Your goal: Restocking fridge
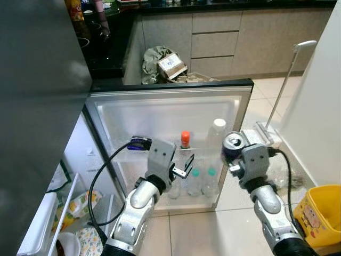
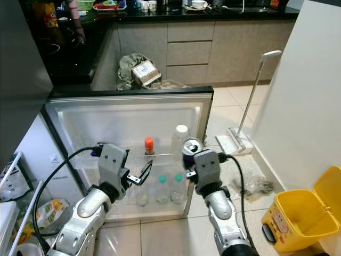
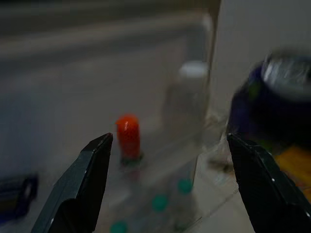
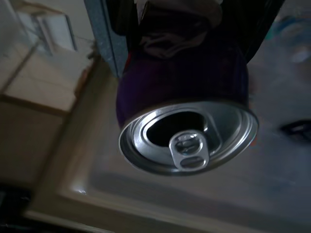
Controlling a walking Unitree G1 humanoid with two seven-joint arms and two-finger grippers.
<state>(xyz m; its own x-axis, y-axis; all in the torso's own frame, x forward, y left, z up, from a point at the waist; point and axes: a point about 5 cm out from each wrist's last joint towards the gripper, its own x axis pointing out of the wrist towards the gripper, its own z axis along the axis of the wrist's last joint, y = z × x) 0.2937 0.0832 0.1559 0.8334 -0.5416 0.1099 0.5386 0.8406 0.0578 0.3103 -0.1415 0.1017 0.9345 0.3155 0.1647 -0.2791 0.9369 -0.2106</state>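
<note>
Carrying a can toward the open fridge door [image 1: 242, 104] for restocking.

Right gripper [image 1: 238, 154] is clenched on a dark purple can [image 1: 233, 143], held just beside the door's outer edge and level with its upper shelf. Left gripper [image 1: 187, 166] hangs released and empty in front of the door's lower rack, fingers [image 3: 87, 179] spread. On the door stand an orange-capped bottle [image 1: 185, 139], a tall white-capped bottle [image 1: 217, 133] and small teal-capped bottles [image 1: 211, 180] below. To place well, the can (its top apparently already opened) should likely stay upright, clear the door edge, and settle in the free shelf space near the white-capped bottle without knocking it.
</note>
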